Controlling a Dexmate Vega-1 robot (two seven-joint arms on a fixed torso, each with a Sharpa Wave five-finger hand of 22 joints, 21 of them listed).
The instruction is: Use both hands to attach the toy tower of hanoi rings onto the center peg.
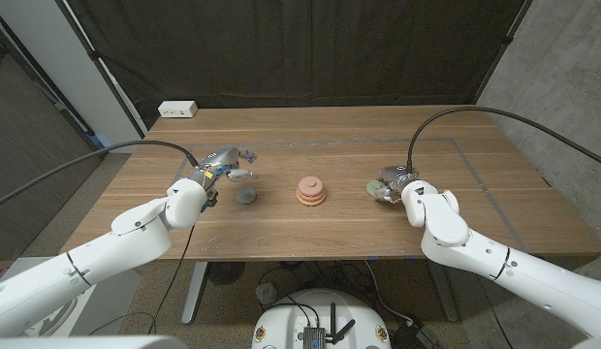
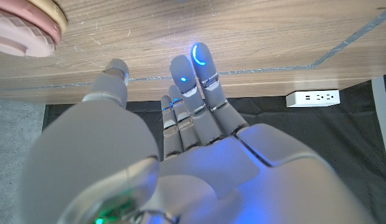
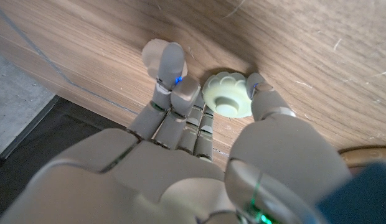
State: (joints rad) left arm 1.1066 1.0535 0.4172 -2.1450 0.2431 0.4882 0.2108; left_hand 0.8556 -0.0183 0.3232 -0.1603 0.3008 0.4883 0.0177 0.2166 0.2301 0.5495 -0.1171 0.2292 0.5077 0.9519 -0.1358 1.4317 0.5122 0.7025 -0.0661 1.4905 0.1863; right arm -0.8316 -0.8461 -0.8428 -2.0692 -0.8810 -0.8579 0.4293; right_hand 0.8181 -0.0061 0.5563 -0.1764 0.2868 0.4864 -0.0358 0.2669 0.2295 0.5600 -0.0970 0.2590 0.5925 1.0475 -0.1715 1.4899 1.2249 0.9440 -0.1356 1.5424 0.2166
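While the head view shows the pink and tan stacked wooden ring tower (image 1: pixel 312 190) at mid-table with a grey ring (image 1: pixel 245 197) left of it by the released left hand (image 1: pixel 215 171), the left wrist view shows that hand's fingers (image 2: pixel 202 68) spread and empty, and the right wrist view shows the right hand (image 3: pixel 199 134) closing around, not clearly grasping, a pale green scalloped ring (image 3: pixel 228 96) right of the tower, which could slip from a partial grip.

Lab: black curtain (image 1: pixel 281 48) behind wooden table (image 1: pixel 330 145), power strip (image 1: pixel 178 110).

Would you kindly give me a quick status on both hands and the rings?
Left hand open, above grey ring. Right hand at pale green ring, grip not confirmed. Stack on center peg, path clear.
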